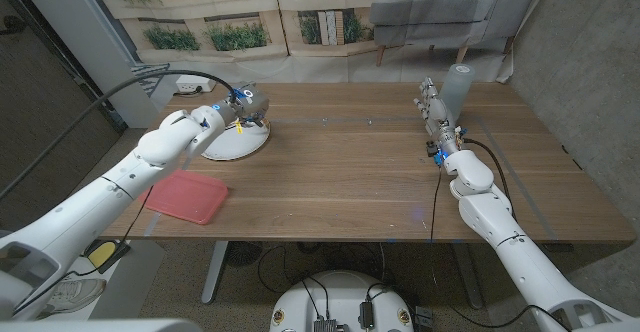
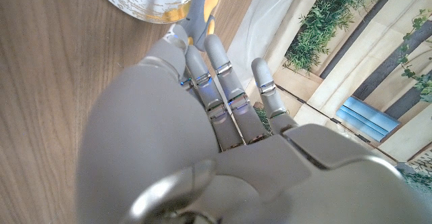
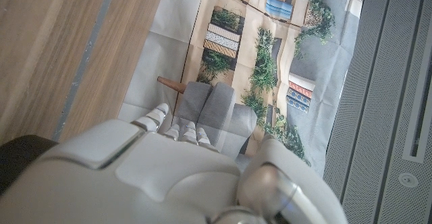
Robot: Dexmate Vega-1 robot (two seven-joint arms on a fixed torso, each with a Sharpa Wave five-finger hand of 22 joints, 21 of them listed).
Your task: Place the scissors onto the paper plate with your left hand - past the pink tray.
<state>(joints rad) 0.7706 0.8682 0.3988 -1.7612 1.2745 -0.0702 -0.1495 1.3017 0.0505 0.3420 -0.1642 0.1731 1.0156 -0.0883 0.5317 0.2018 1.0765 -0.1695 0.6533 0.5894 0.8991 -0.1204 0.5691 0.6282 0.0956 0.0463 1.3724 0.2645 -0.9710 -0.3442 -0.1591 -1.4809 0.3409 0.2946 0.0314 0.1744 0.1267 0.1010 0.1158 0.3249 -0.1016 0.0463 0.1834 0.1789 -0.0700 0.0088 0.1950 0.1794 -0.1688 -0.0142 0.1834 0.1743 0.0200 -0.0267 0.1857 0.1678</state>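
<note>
Nearly done, judging by how things lie. Scissors (image 1: 243,123) carried out past the pink tray (image 1: 186,196), which sits near and to the left on the wooden table (image 1: 360,172), and now held over the far part of the paper plate (image 1: 235,140), beyond that tray. Gripped in the left hand (image 1: 246,103), grey-and-yellow handles poking out beyond the fingertips toward the plate's rim. Hard to say whether the scissors already touch the plate or hang just above it; too small in the head view, and mostly hidden by the hand in the left wrist view.

Left to do, as a judgement: lower or settle the scissors onto the plate, loosen the fingers, draw the hand clear without dragging the plate along.

Long axis of the scissors: roughly in line with the fingers, running from the grip out to the grey-and-yellow handles. In the left wrist view, handles out past the fingertips by the plate's gold-trimmed edge. In the head view, pointed down and slightly near, toward the plate; exact tilt not clear.

Right hand (image 1: 432,99) well apart at the far right of the table, held level, pointing to the far side, beside a pale cylinder (image 1: 456,90), not seen holding anything. Fingers apparently straight and close together, though spread cannot be told for certain.
</note>
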